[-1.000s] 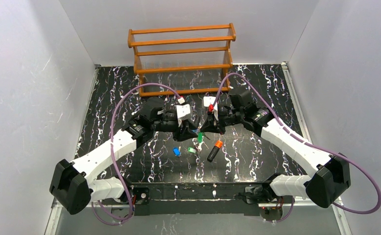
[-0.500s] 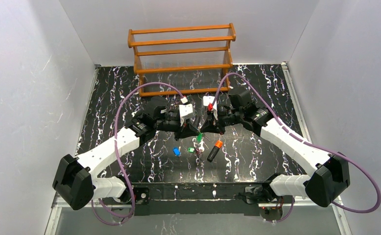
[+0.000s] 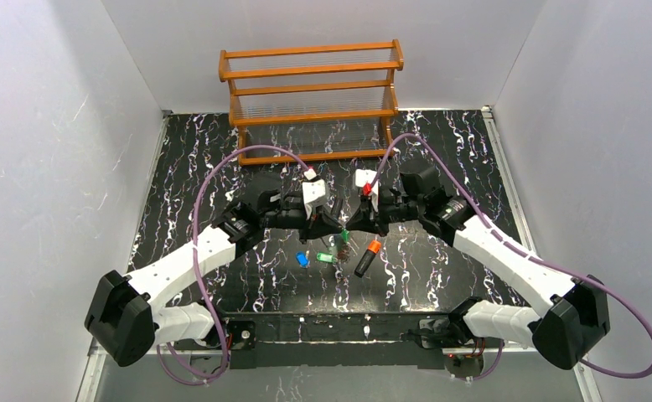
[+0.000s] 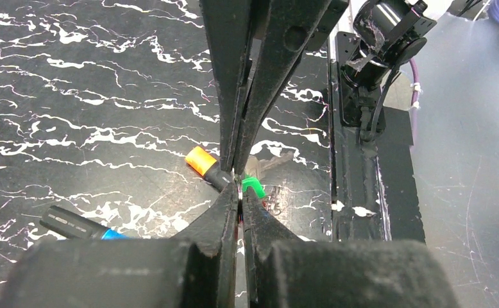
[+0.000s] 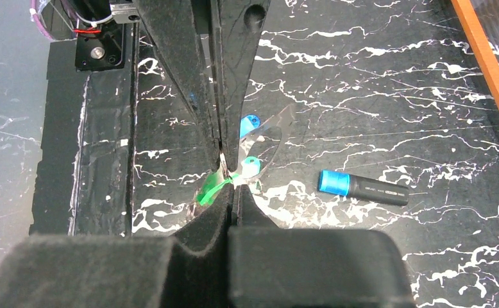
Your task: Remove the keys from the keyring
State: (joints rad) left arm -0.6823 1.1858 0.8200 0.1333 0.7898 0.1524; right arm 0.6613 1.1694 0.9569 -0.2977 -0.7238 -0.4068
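Observation:
My left gripper (image 3: 336, 228) and right gripper (image 3: 353, 228) meet tip to tip above the table, both shut. In the left wrist view, the left gripper (image 4: 240, 196) pinches a thin flat edge that looks like the pale, see-through keyring (image 5: 269, 136). A green key (image 4: 253, 186) hangs right beside those tips. In the right wrist view, the right gripper (image 5: 231, 187) is shut where that green key (image 5: 210, 190) ends. A blue key (image 3: 302, 260) and a second green key (image 3: 326, 257) lie loose on the table.
A black marker with an orange cap (image 3: 366, 257) lies just right of the loose keys. A black marker with a blue cap (image 5: 362, 186) lies on the marbled black table (image 3: 440, 142). A wooden rack (image 3: 310, 100) stands at the back. The arms' base bar (image 3: 339, 327) runs along the near edge.
The left gripper closed, the right gripper stayed shut, and both stayed together. They shifted slightly toward the near edge, carrying the hanging green key with them. The loose keys and the markers have not moved.

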